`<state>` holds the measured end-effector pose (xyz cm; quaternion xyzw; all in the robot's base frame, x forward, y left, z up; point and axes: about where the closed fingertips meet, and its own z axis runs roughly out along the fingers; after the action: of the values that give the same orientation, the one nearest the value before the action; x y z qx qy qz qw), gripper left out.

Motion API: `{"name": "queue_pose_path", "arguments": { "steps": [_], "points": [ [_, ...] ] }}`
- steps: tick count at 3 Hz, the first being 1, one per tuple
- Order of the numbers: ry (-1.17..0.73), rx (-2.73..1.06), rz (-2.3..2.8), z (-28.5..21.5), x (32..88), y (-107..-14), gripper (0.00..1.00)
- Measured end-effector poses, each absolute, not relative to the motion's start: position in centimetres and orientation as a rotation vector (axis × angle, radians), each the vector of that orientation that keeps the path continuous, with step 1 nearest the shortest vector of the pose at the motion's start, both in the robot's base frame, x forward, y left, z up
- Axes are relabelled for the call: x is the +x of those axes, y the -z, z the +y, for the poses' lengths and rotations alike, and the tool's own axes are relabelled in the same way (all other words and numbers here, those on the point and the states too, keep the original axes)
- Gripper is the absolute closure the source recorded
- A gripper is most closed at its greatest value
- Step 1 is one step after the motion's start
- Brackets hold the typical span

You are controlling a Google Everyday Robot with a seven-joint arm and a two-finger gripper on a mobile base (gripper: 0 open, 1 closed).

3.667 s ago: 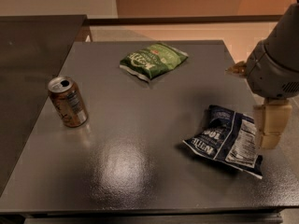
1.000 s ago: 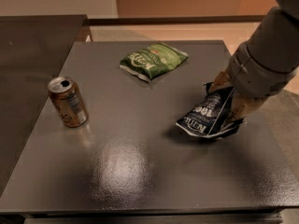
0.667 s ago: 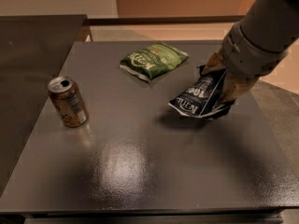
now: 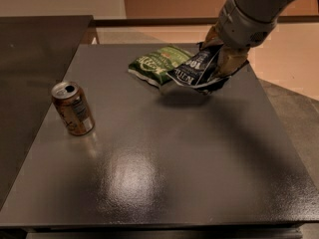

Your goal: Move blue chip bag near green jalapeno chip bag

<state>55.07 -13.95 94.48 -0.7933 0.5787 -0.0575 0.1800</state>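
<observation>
The blue chip bag (image 4: 195, 69) is a crinkled dark navy bag with white lettering. It hangs lifted above the table at the back right, held in my gripper (image 4: 223, 59), which is shut on its right side. The green jalapeno chip bag (image 4: 158, 63) lies flat on the table at the back centre. The blue bag's left end overlaps the green bag's right edge in the view. My grey arm comes in from the upper right.
A brown soda can (image 4: 73, 108) stands on the left side of the dark grey table (image 4: 149, 173). A darker counter (image 4: 30, 59) adjoins on the left. The floor drops away past the table's right edge.
My gripper closed on the blue bag, lifted it off the table's right side and carried it up and left toward the green bag. The can and green bag have not moved.
</observation>
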Motion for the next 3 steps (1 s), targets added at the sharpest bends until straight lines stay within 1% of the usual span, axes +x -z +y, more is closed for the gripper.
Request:
{"name": "queue_pose_path", "arguments": {
  "steps": [1,2,3],
  "points": [
    [0.174,-2.243,1.639,-12.8,58.6,-93.9,1.00],
    [0.181,-2.237,1.664,-12.2,61.4,-92.9,0.83],
    [0.182,-2.234,1.693,-12.1,63.0,-91.6,0.59]
  ]
}}
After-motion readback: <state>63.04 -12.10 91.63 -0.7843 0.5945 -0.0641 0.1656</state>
